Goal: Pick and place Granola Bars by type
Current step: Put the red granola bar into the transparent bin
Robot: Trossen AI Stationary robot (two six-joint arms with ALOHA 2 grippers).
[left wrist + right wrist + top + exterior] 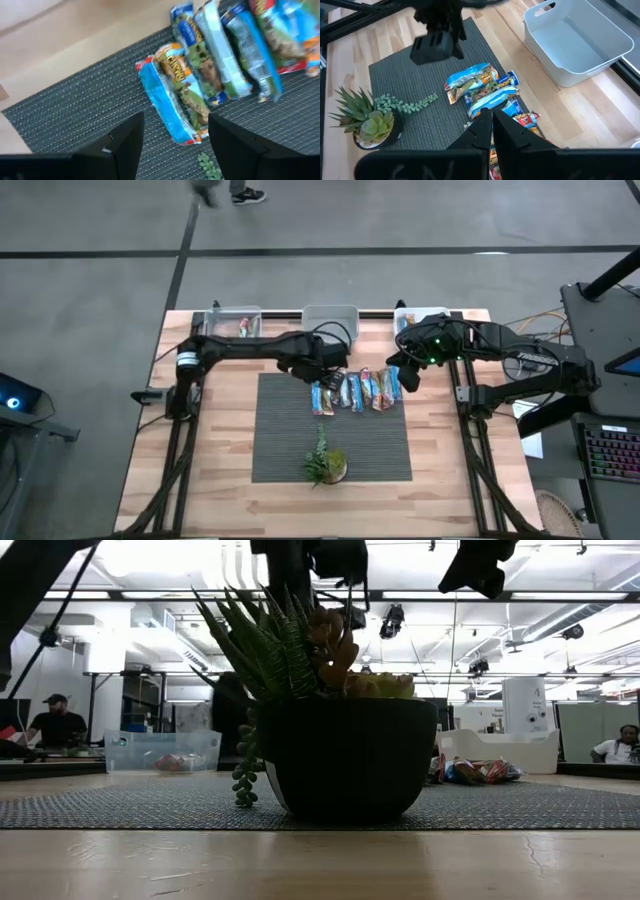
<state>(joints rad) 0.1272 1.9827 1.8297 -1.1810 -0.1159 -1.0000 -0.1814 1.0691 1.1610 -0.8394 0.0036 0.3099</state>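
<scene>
Several Granola Bars in shiny blue, orange and red wrappers lie flat, side by side, in a row on the grey mat. My left gripper hangs open above the row's left end. Its two fingers are still well above the bars and touch nothing. In the high view the left gripper is at the mat's far edge. My right gripper is shut and empty. It hovers above the row's right end.
A small potted plant stands on the near half of the mat. Three bins line the far edge: a clear one with something in it, a middle one and a white one. People are in the room beyond.
</scene>
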